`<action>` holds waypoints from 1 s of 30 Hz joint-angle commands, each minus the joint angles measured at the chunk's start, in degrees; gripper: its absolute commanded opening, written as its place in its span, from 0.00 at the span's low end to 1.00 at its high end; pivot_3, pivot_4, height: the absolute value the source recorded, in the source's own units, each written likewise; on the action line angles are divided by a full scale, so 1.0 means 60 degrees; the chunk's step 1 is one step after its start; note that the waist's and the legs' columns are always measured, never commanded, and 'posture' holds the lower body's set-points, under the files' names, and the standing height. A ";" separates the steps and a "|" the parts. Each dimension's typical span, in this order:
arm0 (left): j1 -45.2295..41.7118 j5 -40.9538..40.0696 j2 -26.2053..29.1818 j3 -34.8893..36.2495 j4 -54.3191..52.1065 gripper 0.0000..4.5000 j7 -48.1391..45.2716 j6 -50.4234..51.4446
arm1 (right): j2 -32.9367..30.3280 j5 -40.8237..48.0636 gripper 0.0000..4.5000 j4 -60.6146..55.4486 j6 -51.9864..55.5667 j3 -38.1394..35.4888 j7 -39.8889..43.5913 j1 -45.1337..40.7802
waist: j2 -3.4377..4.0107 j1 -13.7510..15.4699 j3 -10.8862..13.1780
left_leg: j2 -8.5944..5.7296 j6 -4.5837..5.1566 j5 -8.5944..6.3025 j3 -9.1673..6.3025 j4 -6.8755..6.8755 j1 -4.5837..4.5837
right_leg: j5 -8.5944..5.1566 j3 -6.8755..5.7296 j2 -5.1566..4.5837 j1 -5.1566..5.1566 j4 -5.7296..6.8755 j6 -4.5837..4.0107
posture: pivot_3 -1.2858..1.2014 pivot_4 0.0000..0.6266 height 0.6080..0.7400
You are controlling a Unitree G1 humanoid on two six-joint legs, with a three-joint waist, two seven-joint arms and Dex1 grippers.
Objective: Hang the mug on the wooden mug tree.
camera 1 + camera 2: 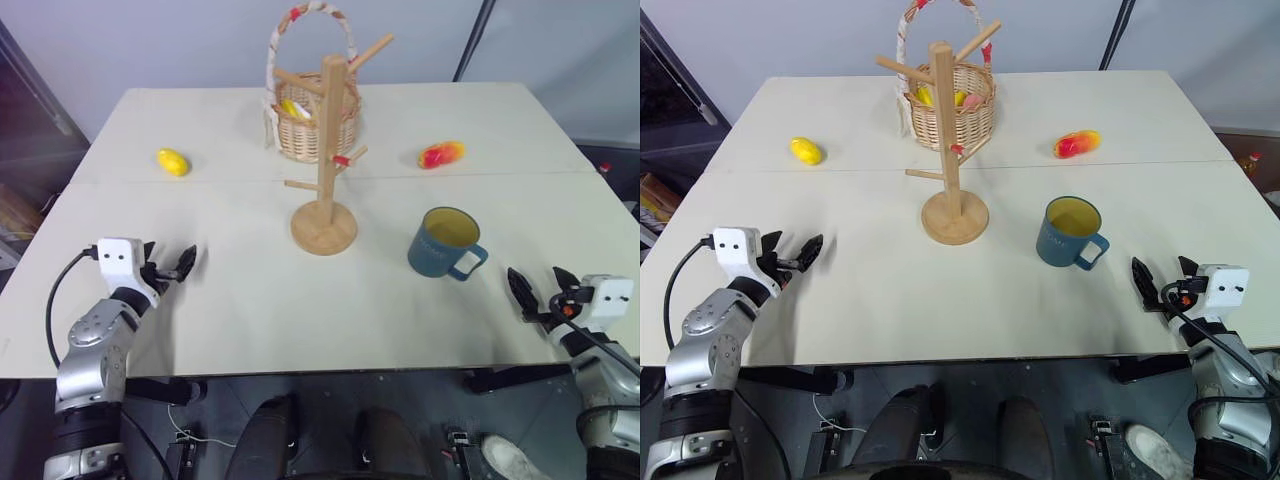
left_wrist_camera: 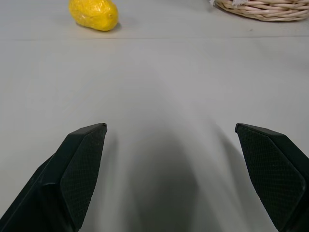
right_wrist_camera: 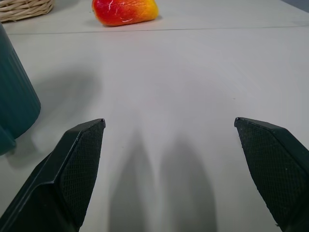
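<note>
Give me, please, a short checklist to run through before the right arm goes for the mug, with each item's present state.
1. Right gripper open and holding nothing: ok.
2. Mug upright on the table, handle turned toward the robot's right: ok.
3. Path from right gripper to mug free of objects: ok.
4. Wooden mug tree upright, its visible pegs bare: ok.
5. Left gripper open, well apart from the mug tree: ok.
6. Wicker basket close behind the mug tree; room for the mug on the rear pegs: cannot tell.
</note>
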 commanded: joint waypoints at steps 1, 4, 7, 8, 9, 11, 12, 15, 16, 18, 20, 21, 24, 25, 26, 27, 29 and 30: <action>-0.0132 -0.0061 0.0040 0.0026 -0.0345 1.00 -0.0071 0.0004 | -0.0049 0.0050 0.99 -0.0284 -0.0159 -0.0260 -0.0102 0.0005 | 0.0000 -0.0006 0.0000 | 0.0000 0.0000 0.0000 0.0000 0.0000 0.0000 | 0.0000 0.0000 0.0000 0.0000 0.0000 0.0000 | 0.52 0.24 1.00; -0.0240 -0.0051 -0.0009 -0.0087 -0.0250 1.00 -0.0174 -0.0009 | -0.0046 0.0070 0.99 -0.0519 -0.0163 -0.0346 -0.0204 0.0176 | 0.0000 0.0001 0.0000 | 0.0000 0.0000 0.0000 0.0000 0.0000 0.0000 | 0.0000 0.0000 0.0001 -0.0001 0.0001 0.0000 | 0.52 0.24 1.00; -0.0363 -0.0056 -0.0060 -0.0304 -0.0276 1.00 -0.0433 0.0037 | -0.0060 0.0150 0.99 -0.0885 -0.0112 -0.0489 -0.0289 0.0486 | 0.0000 0.0012 0.0000 | 0.0000 0.0000 0.0000 0.0000 0.0000 0.0000 | 0.0000 0.0000 0.0000 0.0001 -0.0001 0.0000 | 0.52 0.24 1.00; -0.0391 0.0021 -0.0059 -0.0448 -0.0284 1.00 -0.0533 0.0036 | -0.0056 0.0180 0.99 -0.1087 -0.0073 -0.0545 -0.0322 0.0638 | 0.0003 0.0023 -0.0002 | -0.0001 0.0000 0.0000 0.0000 0.0000 -0.0001 | 0.0000 0.0000 -0.0001 0.0001 -0.0002 0.0000 | 0.52 0.24 1.00; -0.0399 0.0068 -0.0068 -0.0583 -0.0316 1.00 -0.0631 0.0021 | -0.0052 0.0219 0.99 -0.1271 -0.0040 -0.0609 -0.0339 0.0789 | 0.0003 0.0016 -0.0002 | -0.0003 0.0000 0.0000 0.0000 0.0000 -0.0002 | 0.0000 0.0000 -0.0003 0.0002 -0.0004 0.0000 | 0.52 0.24 1.00; -0.0385 -0.0045 -0.0081 -0.0842 -0.0510 1.00 -0.1097 -0.0120 | -0.0007 0.0304 0.99 -0.1772 0.0055 -0.0738 -0.0372 0.1172 | 0.0004 0.0018 -0.0003 | -0.0003 0.0000 -0.0001 0.0000 -0.0001 -0.0002 | 0.0000 0.0001 -0.0003 0.0000 -0.0006 0.0000 | 0.52 0.24 1.00; -0.0375 -0.0159 -0.0091 -0.0938 -0.0639 1.00 -0.1334 -0.0154 | 0.0014 0.0332 0.99 -0.2003 0.0096 -0.0772 -0.0380 0.1352 | 0.0003 0.0013 -0.0002 | -0.0003 0.0000 -0.0001 0.0000 -0.0003 -0.0002 | 0.0000 0.0001 -0.0003 0.0001 -0.0006 0.0000 | 0.52 0.24 1.00; -0.0373 -0.0659 -0.0103 -0.1389 -0.1205 1.00 -0.2310 0.0090 | 0.0102 0.0408 0.99 -0.3052 0.0228 -0.0751 -0.0289 0.2201 | 0.0004 0.0007 -0.0003 | -0.0001 -0.0001 -0.0001 0.0000 -0.0004 -0.0002 | -0.0003 0.0002 -0.0003 0.0000 -0.0006 -0.0005 | 0.52 0.24 1.00; -0.0372 -0.0812 -0.0091 -0.1622 -0.1431 1.00 -0.2658 0.0225 | 0.0170 0.0442 0.99 -0.3442 0.0282 -0.0696 -0.0281 0.2489 | 0.0007 0.0010 -0.0004 | -0.0001 -0.0001 -0.0002 0.0000 -0.0005 -0.0002 | -0.0008 0.0003 -0.0004 -0.0001 -0.0007 -0.0014 | 0.52 0.24 1.00; -0.0315 -0.0990 -0.0025 -0.2090 -0.1877 1.00 -0.3292 0.0396 | 0.0375 0.0538 0.99 -0.4113 0.0403 -0.0564 -0.0367 0.2921 | 0.0013 -0.0003 -0.0008 | 0.0002 -0.0001 -0.0002 0.0000 -0.0008 -0.0002 | -0.0015 0.0005 -0.0006 -0.0001 -0.0008 -0.0028 | 0.52 0.24 1.00; -0.0207 -0.0897 0.0253 -0.2814 -0.2452 1.00 -0.4189 0.0337 | 0.0722 0.0486 0.99 -0.4948 0.0524 -0.0126 -0.0415 0.3472 | 0.0018 -0.0018 -0.0011 | 0.0002 -0.0002 -0.0002 0.0000 -0.0008 -0.0001 | -0.0016 0.0009 -0.0006 -0.0001 -0.0010 -0.0030 | 0.52 0.24 1.00; -0.0236 -0.0880 0.0325 -0.3109 -0.2645 1.00 -0.4493 0.0332 | 0.0943 0.0359 0.99 -0.5314 0.0569 0.0190 -0.0531 0.3670 | 0.0024 -0.0016 -0.0014 | 0.0003 -0.0003 -0.0003 0.0000 -0.0010 -0.0001 | -0.0018 0.0010 -0.0005 -0.0002 -0.0011 -0.0033 | 0.52 0.24 1.00; -0.0542 -0.0910 0.0324 -0.3743 -0.3021 1.00 -0.4964 0.0412 | 0.1541 -0.0384 0.99 -0.5985 0.0683 0.1248 -0.1147 0.3787 | 0.0042 -0.0034 -0.0025 | 0.0007 -0.0004 -0.0004 -0.0001 -0.0016 0.0000 | -0.0022 0.0014 -0.0005 -0.0005 -0.0014 -0.0042 | 0.52 0.24 1.00; -0.0722 -0.0936 0.0259 -0.3913 -0.3117 1.00 -0.5051 0.0461 | 0.1786 -0.0796 0.99 -0.6038 0.0660 0.1563 -0.1556 0.3604 | 0.0042 -0.0037 -0.0026 | 0.0007 -0.0005 -0.0004 0.0000 -0.0015 -0.0001 | -0.0023 0.0017 -0.0006 -0.0006 -0.0019 -0.0045 | 0.52 0.24 1.00; -0.0886 -0.0995 0.0189 -0.4046 -0.3207 1.00 -0.5114 0.0532 | 0.2034 -0.1096 0.99 -0.6052 0.0637 0.1790 -0.1937 0.3392 | 0.0043 -0.0037 -0.0026 | 0.0007 -0.0021 -0.0014 -0.0001 -0.0014 -0.0001 | -0.0031 0.0017 -0.0006 -0.0009 -0.0024 -0.0061 | 0.52 0.24 1.00; -0.1054 -0.1085 0.0105 -0.4184 -0.3336 1.00 -0.5182 0.0628 | 0.2280 -0.1379 0.99 -0.6000 0.0629 0.2000 -0.2316 0.3141 | 0.0043 -0.0032 -0.0026 | 0.0006 -0.0026 -0.0017 0.0000 -0.0011 -0.0001 | -0.0032 0.0017 -0.0007 -0.0015 -0.0026 -0.0061 | 0.52 0.24 1.00; -0.1294 -0.1128 -0.0010 -0.4435 -0.3552 1.00 -0.5267 0.0733 | 0.2622 -0.1953 0.99 -0.5767 0.0530 0.2343 -0.2827 0.2758 | 0.0044 -0.0022 -0.0026 | 0.0006 -0.0027 -0.0018 -0.0002 -0.0010 -0.0001 | -0.0032 0.0016 -0.0005 -0.0024 -0.0031 -0.0061 | 0.52 0.24 1.00; -0.1377 -0.1113 -0.0060 -0.4528 -0.3626 1.00 -0.5283 0.0761 | 0.2749 -0.2191 0.99 -0.5596 0.0459 0.2440 -0.3023 0.2621 | 0.0043 -0.0011 -0.0026 | 0.0004 -0.0027 -0.0017 -0.0001 -0.0010 -0.0003 | -0.0032 0.0015 -0.0006 -0.0027 -0.0032 -0.0061 | 0.52 0.24 1.00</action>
